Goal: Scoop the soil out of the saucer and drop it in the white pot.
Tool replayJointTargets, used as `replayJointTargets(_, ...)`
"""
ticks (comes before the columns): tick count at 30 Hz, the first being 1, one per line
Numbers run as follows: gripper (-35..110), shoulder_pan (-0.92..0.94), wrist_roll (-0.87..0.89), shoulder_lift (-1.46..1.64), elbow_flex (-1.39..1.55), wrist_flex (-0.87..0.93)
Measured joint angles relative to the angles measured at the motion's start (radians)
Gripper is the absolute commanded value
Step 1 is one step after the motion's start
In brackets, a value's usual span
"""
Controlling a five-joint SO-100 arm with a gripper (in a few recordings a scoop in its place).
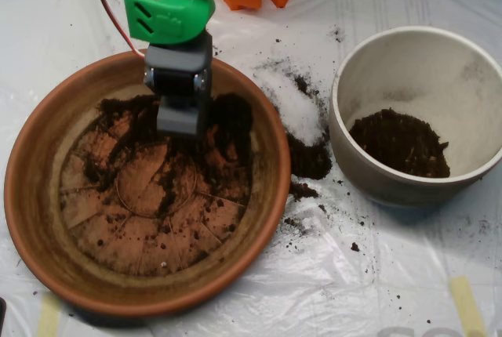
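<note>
Soil (227, 117) sits heaped at saucer (35, 196) back wall, so scoop (182, 121) dips there w/ jaws down; can't tell if apart; white pot (353, 63) waits alongside.

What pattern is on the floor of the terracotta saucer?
Radial lines around a central ring, seen in the overhead view on the wide terracotta clay saucer, partly under dark crumbly soil.

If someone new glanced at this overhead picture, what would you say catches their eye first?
Probably the wide terracotta saucer on the left, its floor streaked with dark soil, with the grey tool dipping in from the top under its green arm. Next, the white pot on the right, holding a soil heap, and spilled soil between them.
</note>
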Motion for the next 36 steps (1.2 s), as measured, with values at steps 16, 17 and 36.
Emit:
replayJointTargets(16,-1,-0.393,0.005,0.204,-0.377,0.29)
replayJointTargets(17,-1,-0.423,-0.003,0.198,-0.413,0.305)
replayJointTargets(36,32,-0.784,0.008,-0.061,-0.696,0.356)
